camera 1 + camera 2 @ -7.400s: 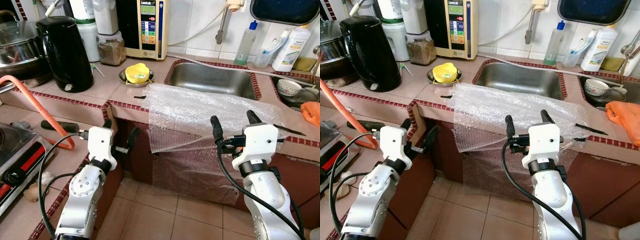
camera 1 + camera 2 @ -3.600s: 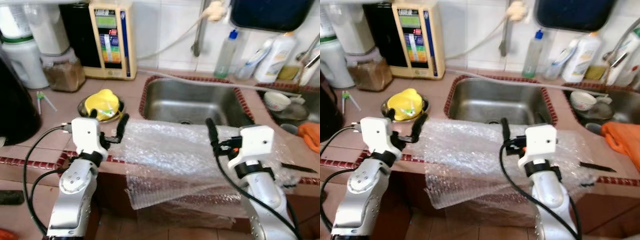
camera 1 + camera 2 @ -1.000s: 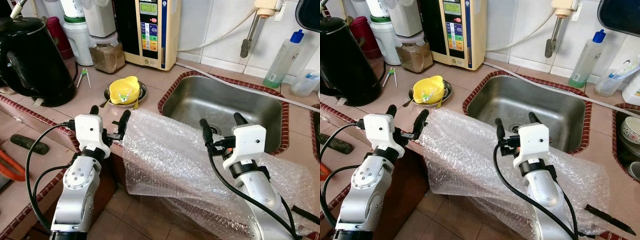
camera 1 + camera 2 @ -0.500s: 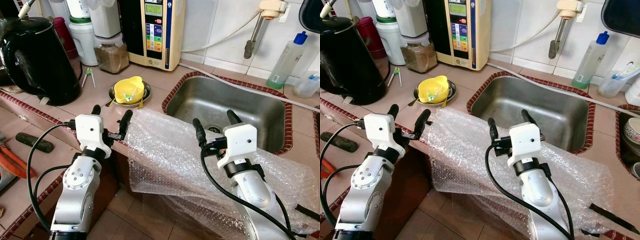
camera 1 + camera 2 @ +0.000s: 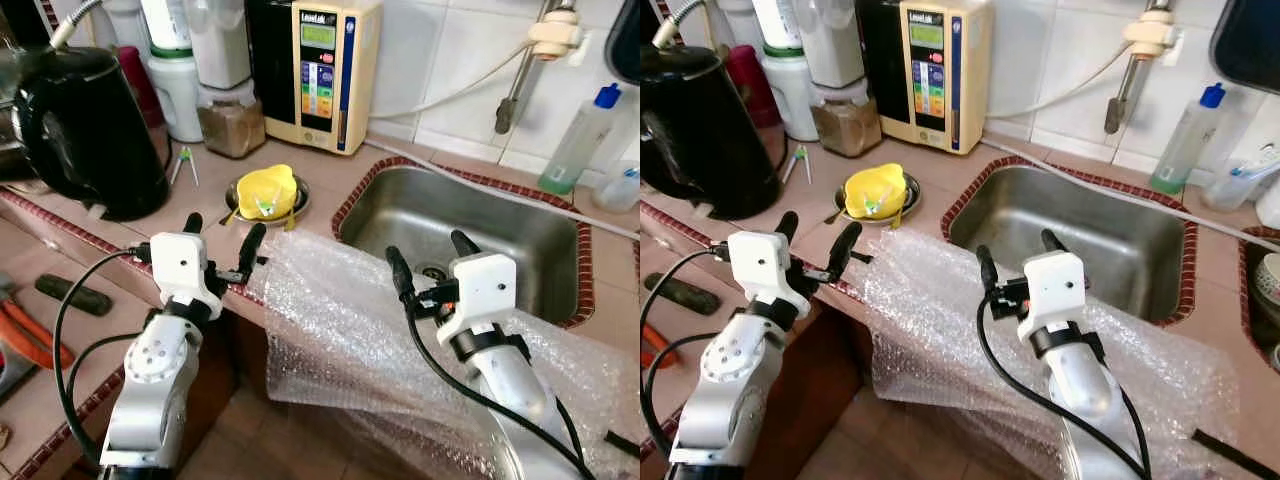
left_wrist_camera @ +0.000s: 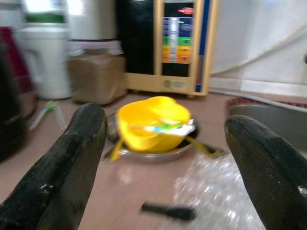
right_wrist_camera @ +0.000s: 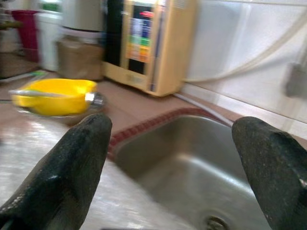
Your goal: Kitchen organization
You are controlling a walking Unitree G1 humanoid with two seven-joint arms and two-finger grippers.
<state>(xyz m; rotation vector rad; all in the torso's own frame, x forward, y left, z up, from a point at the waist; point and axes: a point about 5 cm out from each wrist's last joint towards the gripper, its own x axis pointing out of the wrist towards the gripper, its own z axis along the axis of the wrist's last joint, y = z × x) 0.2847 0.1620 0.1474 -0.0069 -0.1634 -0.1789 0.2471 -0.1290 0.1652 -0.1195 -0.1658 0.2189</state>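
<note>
A clear bubble-wrap sheet (image 5: 350,330) lies over the tiled counter's front edge and hangs down toward the floor, just ahead of the steel sink (image 5: 470,235). A yellow bowl (image 5: 265,190) with a utensil in it sits on a small metal plate, left of the sink. My left gripper (image 5: 222,237) is open above the counter edge, pointing at the bowl (image 6: 153,122), with nothing between its fingers. Above the sheet, my right gripper (image 5: 430,255) is open and empty, pointing at the sink (image 7: 192,167).
A black kettle (image 5: 85,125) stands at the left. A beige water purifier (image 5: 322,70), a jar and a white jug line the back wall. A faucet (image 5: 530,50) and a soap bottle (image 5: 580,140) stand behind the sink. A small black piece (image 6: 168,211) lies before the bowl.
The camera has shifted slightly, so the scene sits a little lower and to the right. Both grippers remain open, the right one over the bubble wrap, with no visible change in hold.
</note>
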